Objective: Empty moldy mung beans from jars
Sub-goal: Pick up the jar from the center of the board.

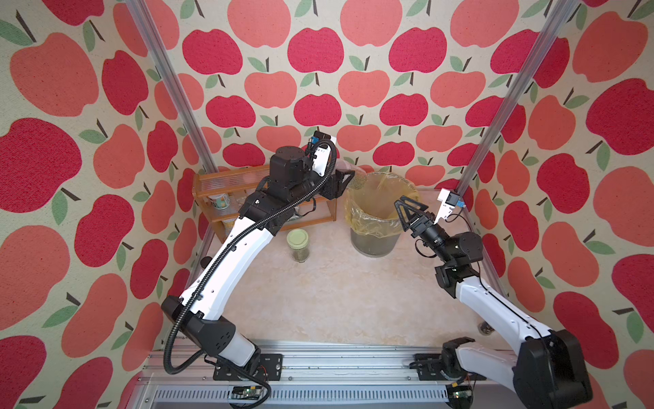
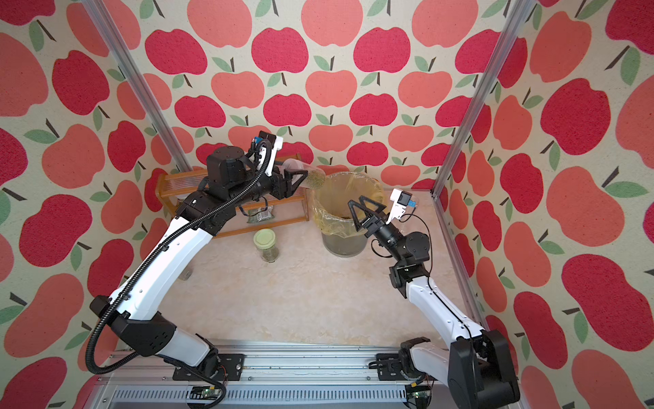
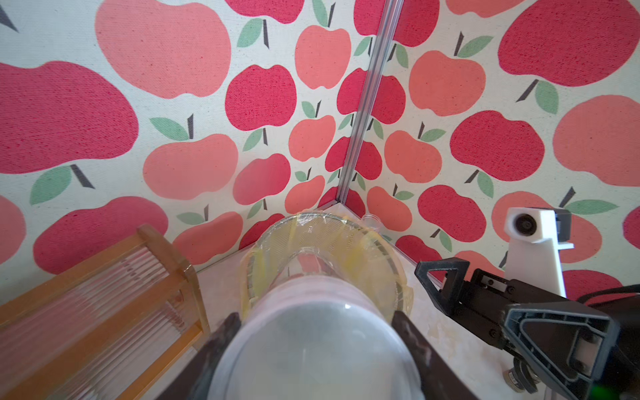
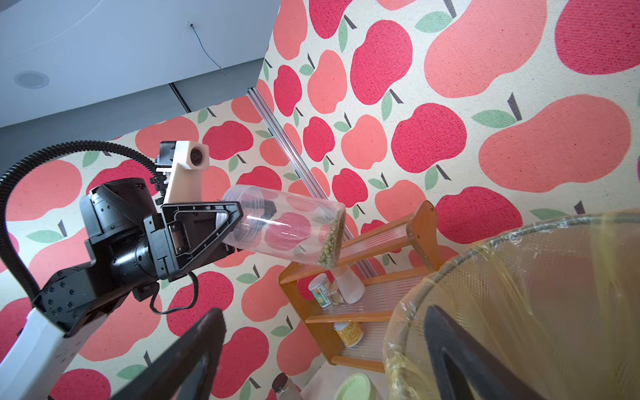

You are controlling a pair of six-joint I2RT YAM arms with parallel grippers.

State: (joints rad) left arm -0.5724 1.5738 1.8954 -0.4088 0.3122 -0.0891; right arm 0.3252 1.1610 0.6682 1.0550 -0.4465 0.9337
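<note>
Jaws on the left were clamped round a clear plastic cylinder jar (image 4: 287,228) over a yellow-lined bin's (image 1: 371,226) rim, olive mung beans (image 4: 331,239) at its far end; right jaws were spread wide. Light, slick: neck-end grip was judged safest.

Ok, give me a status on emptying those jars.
Done: nothing in the lined bin clearly shows that any contents are dumped yet. In hand: the left gripper holds a clear jar tipped by the bin, a thin layer of mung beans at its far end. Left: the green-lidded jar stands closed, beans inside. The right gripper is open and empty.
</note>
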